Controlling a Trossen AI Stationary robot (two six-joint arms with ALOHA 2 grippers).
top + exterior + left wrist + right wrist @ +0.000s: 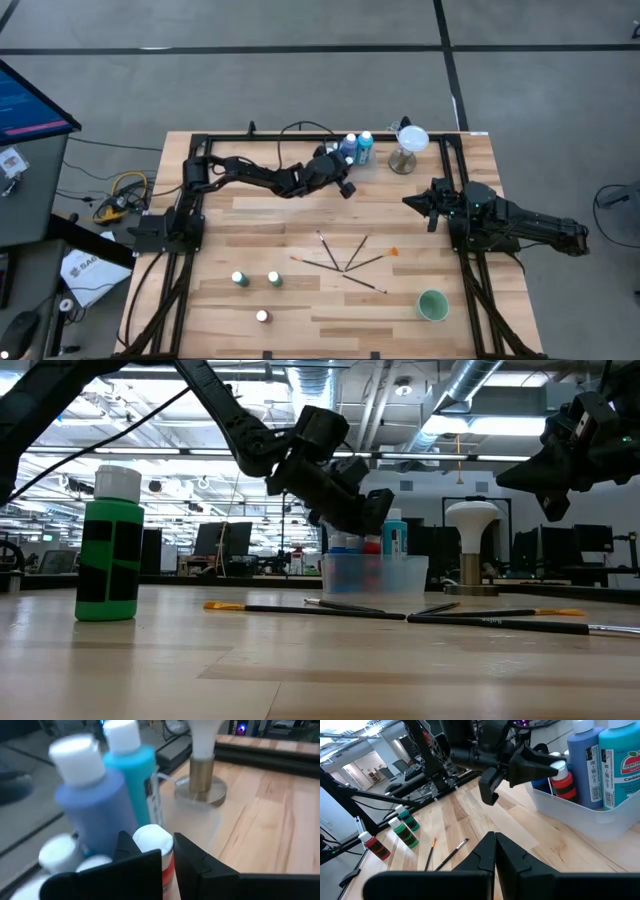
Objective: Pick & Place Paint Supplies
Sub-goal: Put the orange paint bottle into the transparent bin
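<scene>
Left wrist view: red bottle (159, 851) beyond left pincer (167, 851) fingers.

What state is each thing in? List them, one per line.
left gripper: shut, empty, over the clear bin.
red bottle: capped, upright, in the clear bin.
clear bin: holds upright bottles.
right gripper: shut, empty.
three loose bottles: upright on table.
paintbrushes: lying flat.
green cup: upright.

Left pincer (167, 852) hides red bottle (159, 851) below cap; clear bin (580, 810) cut off by frame edge.
</scene>
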